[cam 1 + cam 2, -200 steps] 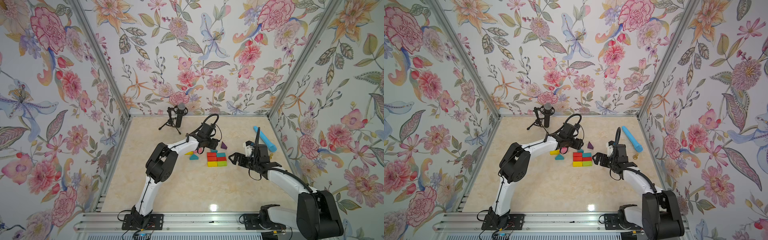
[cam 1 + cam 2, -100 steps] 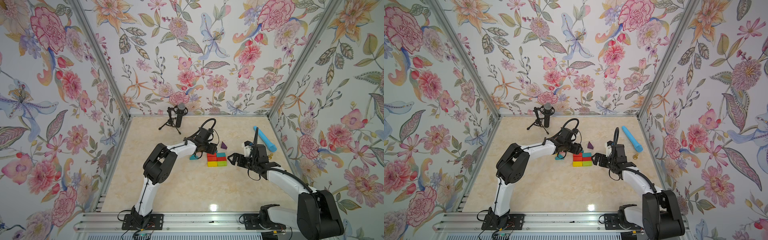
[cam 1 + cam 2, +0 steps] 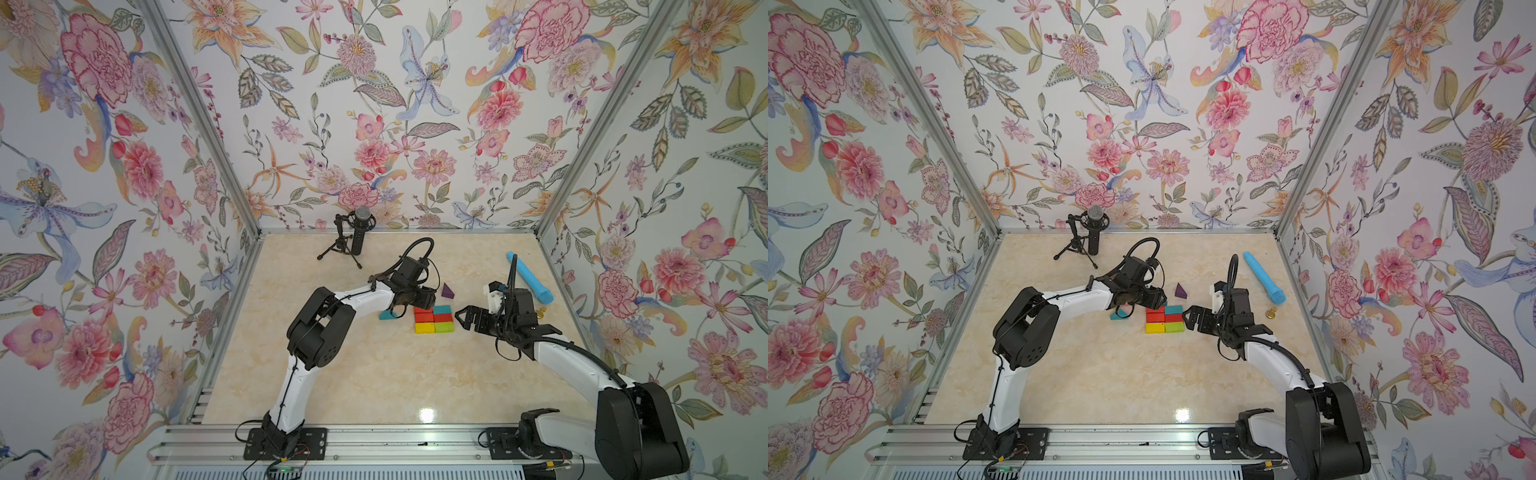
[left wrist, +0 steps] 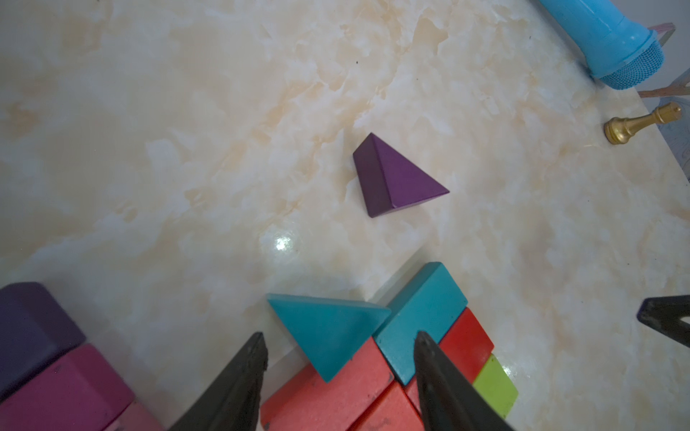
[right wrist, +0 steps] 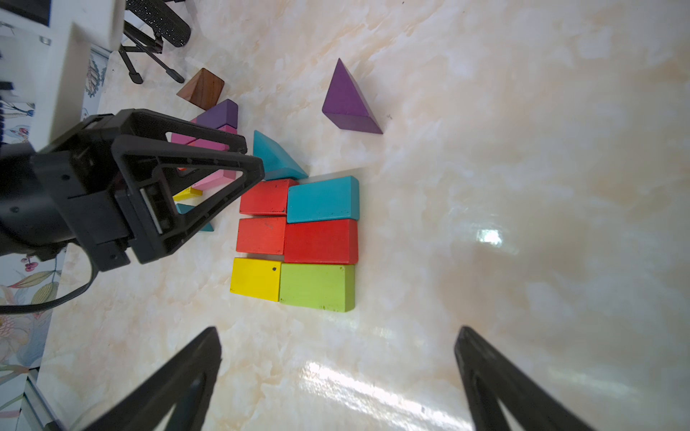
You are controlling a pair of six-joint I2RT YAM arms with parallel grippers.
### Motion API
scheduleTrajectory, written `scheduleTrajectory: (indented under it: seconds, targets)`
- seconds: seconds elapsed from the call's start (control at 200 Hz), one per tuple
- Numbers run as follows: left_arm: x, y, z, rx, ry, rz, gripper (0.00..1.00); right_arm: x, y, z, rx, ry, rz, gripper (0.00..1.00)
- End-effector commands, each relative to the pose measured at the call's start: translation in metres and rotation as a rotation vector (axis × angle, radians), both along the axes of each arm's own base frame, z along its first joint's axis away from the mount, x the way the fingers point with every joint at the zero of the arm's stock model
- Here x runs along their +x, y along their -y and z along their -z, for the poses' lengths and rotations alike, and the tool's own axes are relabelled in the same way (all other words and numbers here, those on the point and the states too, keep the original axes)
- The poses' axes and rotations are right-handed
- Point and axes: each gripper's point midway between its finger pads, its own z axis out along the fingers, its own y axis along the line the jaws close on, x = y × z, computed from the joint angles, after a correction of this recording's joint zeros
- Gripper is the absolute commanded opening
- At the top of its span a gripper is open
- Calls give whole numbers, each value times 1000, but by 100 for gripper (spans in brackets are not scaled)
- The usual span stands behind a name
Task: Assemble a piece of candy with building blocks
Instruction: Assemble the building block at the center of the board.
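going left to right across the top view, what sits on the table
black microphone on a tripod → flat teal triangle block → rectangle of red, teal, yellow and green bricks → light-blue rounded stick

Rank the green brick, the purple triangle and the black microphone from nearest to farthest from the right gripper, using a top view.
1. green brick, right beside the right gripper, just off its fingertips.
2. purple triangle, lying alone farther back.
3. black microphone, far back, toward the left arm's side.
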Motion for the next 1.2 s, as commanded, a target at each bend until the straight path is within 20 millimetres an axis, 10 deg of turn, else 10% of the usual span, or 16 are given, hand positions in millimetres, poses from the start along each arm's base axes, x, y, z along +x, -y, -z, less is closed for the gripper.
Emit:
scheduleTrajectory:
  seconds: [0.0,1.196]
  targets:
    - [-3,9,-9,-19,5,14,64,6,1,-11,2,41,10,100]
    - [-21,23,-2,-60,-54,65,62,17,15,-20,11,62,41,100]
